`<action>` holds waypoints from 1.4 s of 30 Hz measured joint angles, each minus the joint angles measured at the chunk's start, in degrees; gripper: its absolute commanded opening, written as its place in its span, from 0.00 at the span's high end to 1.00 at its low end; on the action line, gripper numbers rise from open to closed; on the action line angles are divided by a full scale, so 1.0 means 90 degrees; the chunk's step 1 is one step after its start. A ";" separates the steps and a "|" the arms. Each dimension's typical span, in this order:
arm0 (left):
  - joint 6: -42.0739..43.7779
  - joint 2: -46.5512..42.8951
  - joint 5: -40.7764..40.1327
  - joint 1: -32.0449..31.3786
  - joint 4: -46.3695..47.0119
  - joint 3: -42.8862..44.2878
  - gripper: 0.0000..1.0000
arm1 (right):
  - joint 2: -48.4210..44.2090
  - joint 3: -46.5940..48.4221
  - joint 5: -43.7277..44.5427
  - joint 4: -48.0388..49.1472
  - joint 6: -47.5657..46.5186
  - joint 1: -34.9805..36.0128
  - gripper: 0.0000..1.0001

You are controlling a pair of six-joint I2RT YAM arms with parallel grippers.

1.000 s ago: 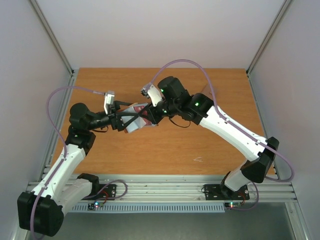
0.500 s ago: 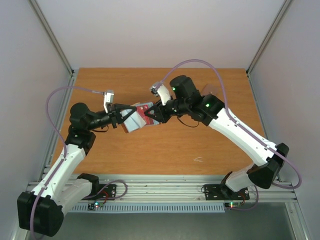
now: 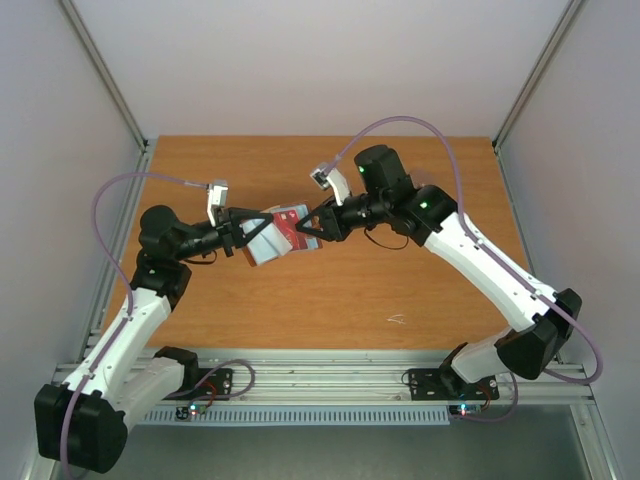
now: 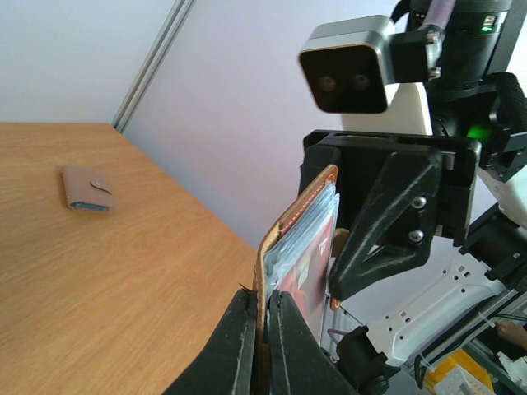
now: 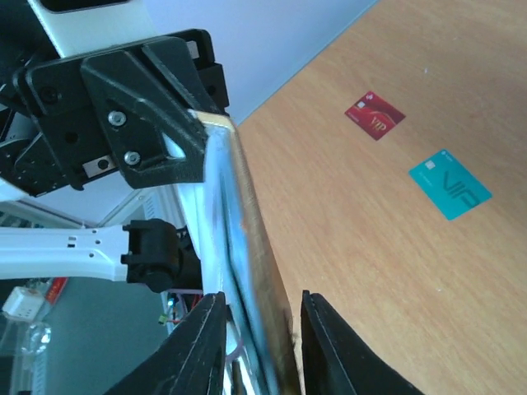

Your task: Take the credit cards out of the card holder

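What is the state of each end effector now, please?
Left end effector: closed, holding the card holder.
Right end effector: open, straddling the card holder.

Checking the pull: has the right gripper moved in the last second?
Yes. The right gripper has shifted slightly toward the table's right edge, still straddling the card holder.

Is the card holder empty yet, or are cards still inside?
Not empty: the left wrist view shows a red card tucked inside the card holder, which the left gripper grips by its lower edge.
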 measured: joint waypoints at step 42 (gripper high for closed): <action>0.1467 -0.0046 -0.0522 -0.0486 -0.1464 0.0257 0.73 | 0.2628 0.3393 0.5136 -0.3315 0.0539 0.1107 0.99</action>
